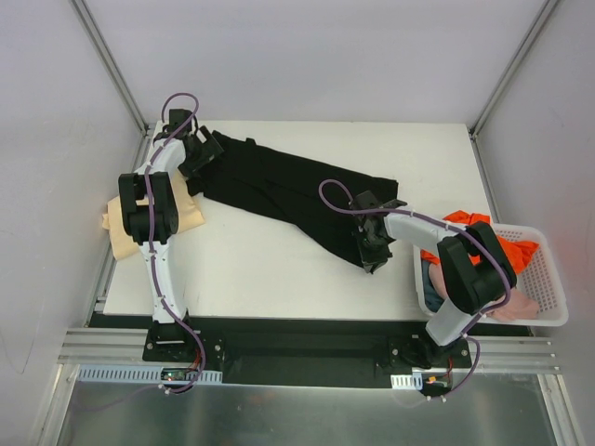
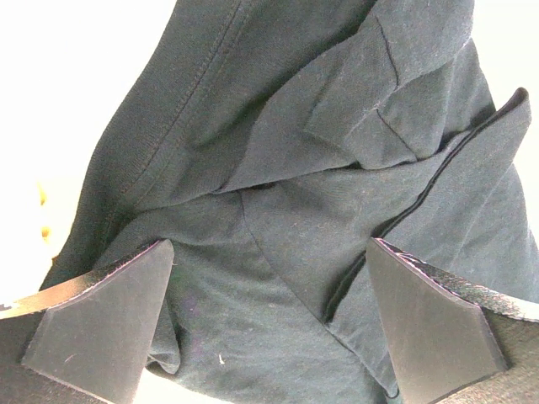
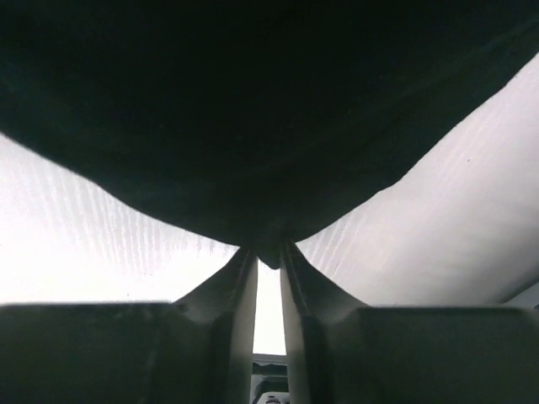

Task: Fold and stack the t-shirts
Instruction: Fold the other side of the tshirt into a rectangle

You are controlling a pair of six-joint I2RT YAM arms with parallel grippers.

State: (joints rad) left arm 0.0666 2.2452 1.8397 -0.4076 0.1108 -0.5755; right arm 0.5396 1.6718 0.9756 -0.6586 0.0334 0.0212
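As seen from above, the white table (image 1: 279,269) was crossed diagonally by the black t-shirt (image 1: 279,190), which was spread in long crumpled folds from the far left corner toward the near right. The white mesh basket (image 1: 555,297) was set at the table's right edge; the orange t-shirt (image 1: 521,251) was heaped in it, and the pink t-shirt (image 1: 516,305) was lodged against its near side. The pale tan t-shirt (image 1: 191,216) was laid at the left edge, partly hidden under the left arm and just beside the black t-shirt's left end. The left gripper (image 1: 195,149) was held over that far left end; in its wrist view the fingers (image 2: 101,328) were spread wide, with creased cloth and a stitched seam shown between them. The right gripper (image 1: 372,251) was lowered onto the near right end of the black t-shirt; in its wrist view the fingers (image 3: 240,282) were drawn to a narrow gap, and a small fold of black cloth was pinched at their tips.
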